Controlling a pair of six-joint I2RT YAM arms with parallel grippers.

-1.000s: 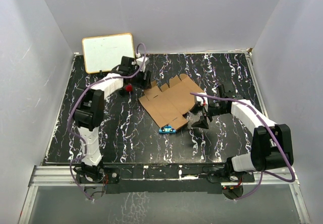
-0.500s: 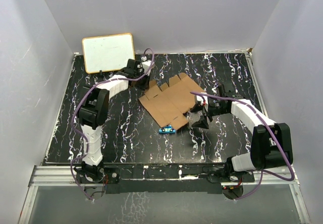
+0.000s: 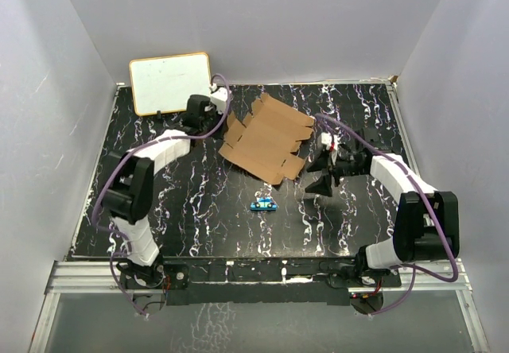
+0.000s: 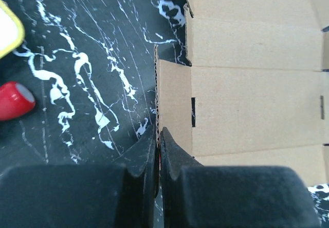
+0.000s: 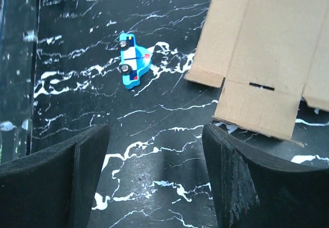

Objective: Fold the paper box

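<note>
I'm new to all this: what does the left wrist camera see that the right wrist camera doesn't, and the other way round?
Only the left wrist view: the left gripper pinched shut on a side flap of the paper box, plus a red object and a yellow-edged corner at the left. Only the right wrist view: the right gripper open above the table, and a small blue toy car. Both: the paper box, a flat brown sheet, on the black marbled table.

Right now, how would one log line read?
left jaws: shut on paper box edge | right jaws: open, empty | paper box: unfolded sheet | toy car: untouched
</note>
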